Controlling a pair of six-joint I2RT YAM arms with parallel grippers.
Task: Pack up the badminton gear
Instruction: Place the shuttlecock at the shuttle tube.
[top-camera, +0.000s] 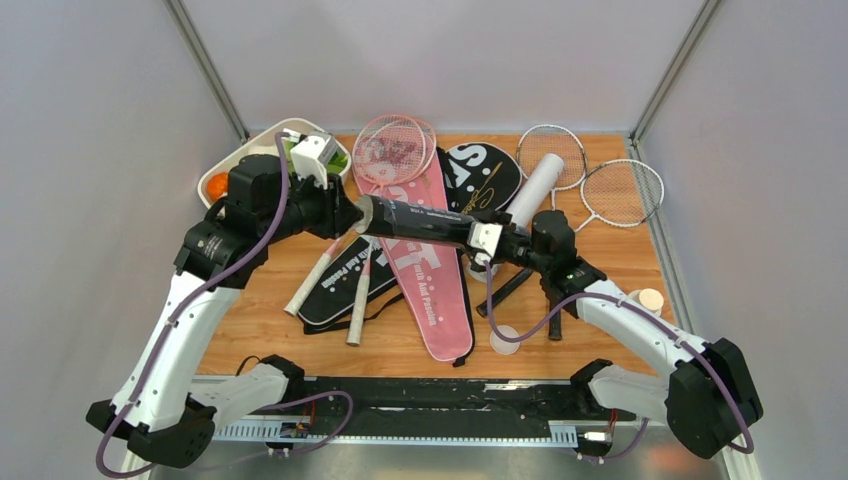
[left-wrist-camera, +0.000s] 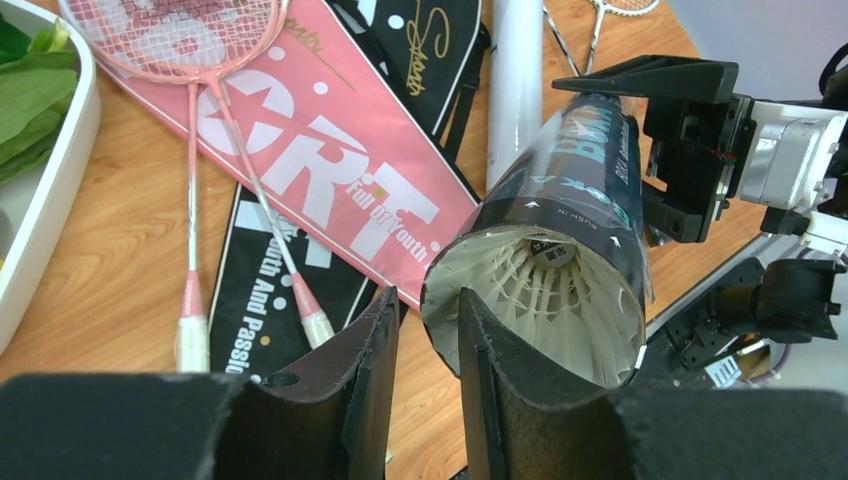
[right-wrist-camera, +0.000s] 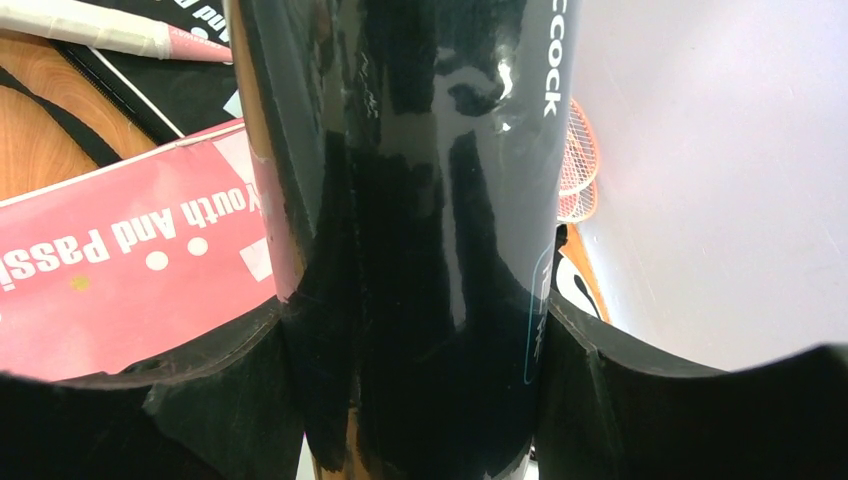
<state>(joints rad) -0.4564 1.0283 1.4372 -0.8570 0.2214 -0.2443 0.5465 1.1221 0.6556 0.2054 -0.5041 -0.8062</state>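
A long black shuttlecock tube (top-camera: 420, 222) hangs tilted above the table with my right gripper (top-camera: 480, 238) shut around its right part; in the right wrist view the tube (right-wrist-camera: 420, 200) fills the gap between the fingers (right-wrist-camera: 415, 320). Its open left mouth faces my left gripper (top-camera: 352, 213). In the left wrist view, white feather shuttlecocks (left-wrist-camera: 545, 290) sit inside the tube (left-wrist-camera: 580, 200). My left gripper (left-wrist-camera: 428, 300) is open, with nothing between its fingers and its right finger in front of the tube's rim. Pink rackets (top-camera: 390, 150) lie on a pink cover (top-camera: 430, 290).
A white tube (top-camera: 535, 185) and a black cover (top-camera: 480, 175) lie at the back. Another black cover (top-camera: 335, 295) lies front left. Two silver rackets (top-camera: 620, 190) are at the back right. A white dish (top-camera: 225, 165) of vegetables stands back left, and a small bottle (top-camera: 648, 298) and a round lid (top-camera: 505, 340) to the right.
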